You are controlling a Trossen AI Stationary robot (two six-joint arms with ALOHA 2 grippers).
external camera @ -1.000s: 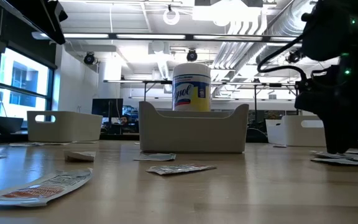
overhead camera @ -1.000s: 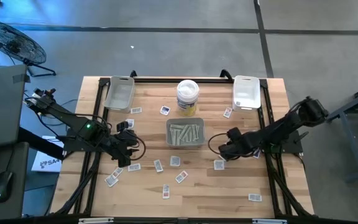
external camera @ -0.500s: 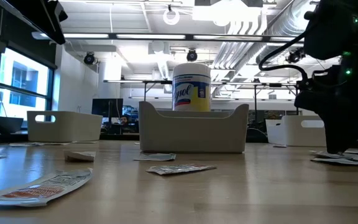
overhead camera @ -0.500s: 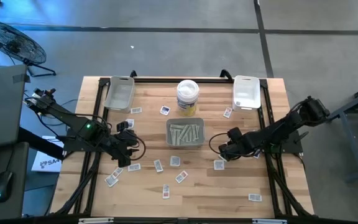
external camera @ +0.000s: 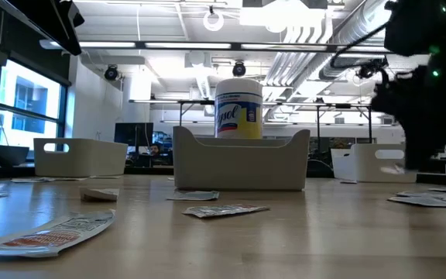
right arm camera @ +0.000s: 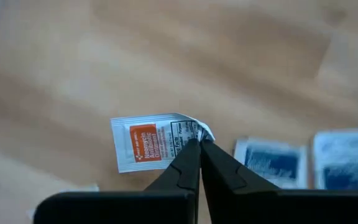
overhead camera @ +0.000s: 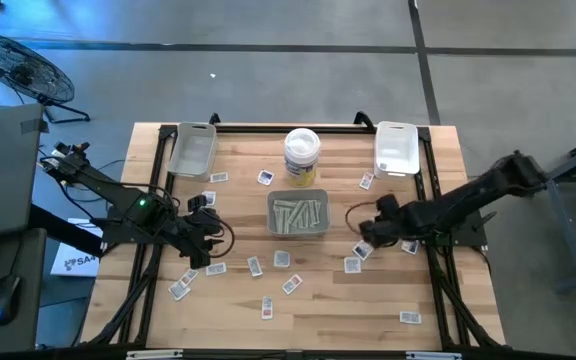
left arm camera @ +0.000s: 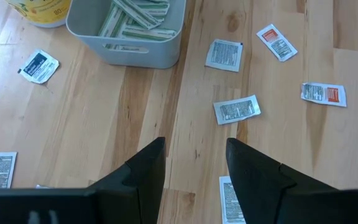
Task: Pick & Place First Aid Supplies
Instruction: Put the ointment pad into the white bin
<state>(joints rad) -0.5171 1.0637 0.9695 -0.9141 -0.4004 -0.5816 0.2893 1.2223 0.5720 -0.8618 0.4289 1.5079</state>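
Up off the wooden surface (overhead camera: 328, 290) has come the small white paper packet with an orange patch (right arm camera: 157, 142), pinched by one corner in the right gripper (right arm camera: 199, 144), whose fingers are pressed together on it. It hangs just right of the grey tray of pale strips (overhead camera: 298, 214), long side pointing away from the fingertips. Bare wood lies below. The left gripper (left arm camera: 194, 165) waits, fingers apart, near loose packets (left arm camera: 236, 109).
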